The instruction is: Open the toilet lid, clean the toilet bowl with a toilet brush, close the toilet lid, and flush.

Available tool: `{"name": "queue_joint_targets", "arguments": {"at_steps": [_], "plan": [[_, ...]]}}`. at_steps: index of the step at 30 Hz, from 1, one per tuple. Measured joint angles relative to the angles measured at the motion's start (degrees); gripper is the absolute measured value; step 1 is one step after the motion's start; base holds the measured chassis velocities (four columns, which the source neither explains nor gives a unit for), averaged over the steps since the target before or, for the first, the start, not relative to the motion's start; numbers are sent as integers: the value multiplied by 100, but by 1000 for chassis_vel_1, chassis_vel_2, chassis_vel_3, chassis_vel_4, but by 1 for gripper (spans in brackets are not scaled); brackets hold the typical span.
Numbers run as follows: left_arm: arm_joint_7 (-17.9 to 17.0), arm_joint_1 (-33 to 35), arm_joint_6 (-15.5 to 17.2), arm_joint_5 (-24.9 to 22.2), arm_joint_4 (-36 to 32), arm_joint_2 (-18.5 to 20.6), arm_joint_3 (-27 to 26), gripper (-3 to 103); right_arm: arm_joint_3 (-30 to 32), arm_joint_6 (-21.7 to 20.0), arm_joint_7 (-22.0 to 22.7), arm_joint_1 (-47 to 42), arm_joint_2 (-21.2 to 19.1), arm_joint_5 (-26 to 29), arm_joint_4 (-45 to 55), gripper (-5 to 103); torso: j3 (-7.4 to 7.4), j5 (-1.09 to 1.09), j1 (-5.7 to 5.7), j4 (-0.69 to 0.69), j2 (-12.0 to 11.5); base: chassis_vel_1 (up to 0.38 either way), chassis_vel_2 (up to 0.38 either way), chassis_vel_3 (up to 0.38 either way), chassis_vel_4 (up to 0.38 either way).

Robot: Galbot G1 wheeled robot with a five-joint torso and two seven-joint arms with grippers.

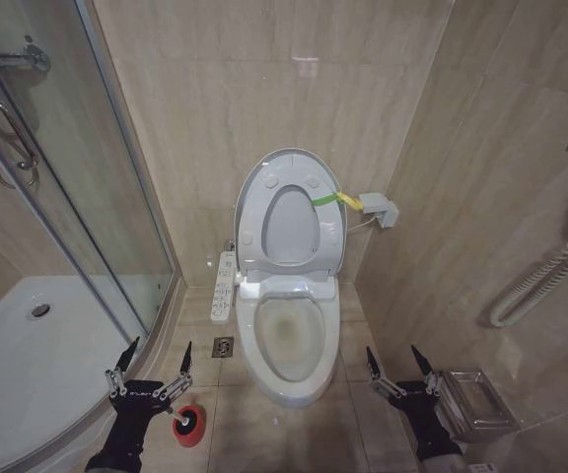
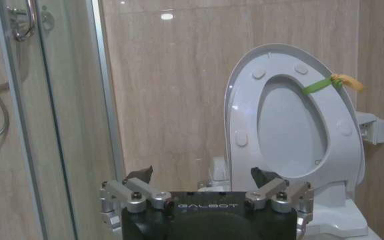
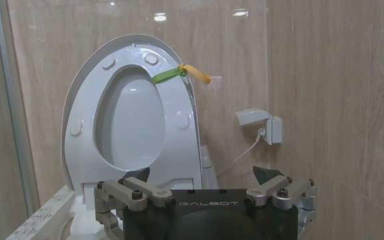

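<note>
Left fingers (image 1: 126, 357): spread, empty, just above the toilet brush (image 1: 187, 424), presumably poised to take it.
Right fingers (image 1: 372, 364): spread, empty, beside the toilet bowl (image 1: 286, 340).
Toilet lid (image 1: 290, 211): upright against the wall (seat up too), baring the bowl.

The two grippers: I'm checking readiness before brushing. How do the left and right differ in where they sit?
The left gripper hangs low by the glass shower door, just above the red-cupped toilet brush. The right gripper hangs to the right of the white ceramic toilet bowl, beside a metal box. Both are open, empty, fingers pointing toward the wall.
</note>
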Motion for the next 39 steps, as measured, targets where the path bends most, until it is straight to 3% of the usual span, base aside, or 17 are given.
{"name": "queue_joint_targets", "arguments": {"at_steps": [39], "plan": [[0, 0, 0, 0, 0, 0, 0, 99, 0, 0, 0, 0, 0, -1, 0, 100, 0, 0, 0, 0, 0, 0, 0, 0, 0]]}}
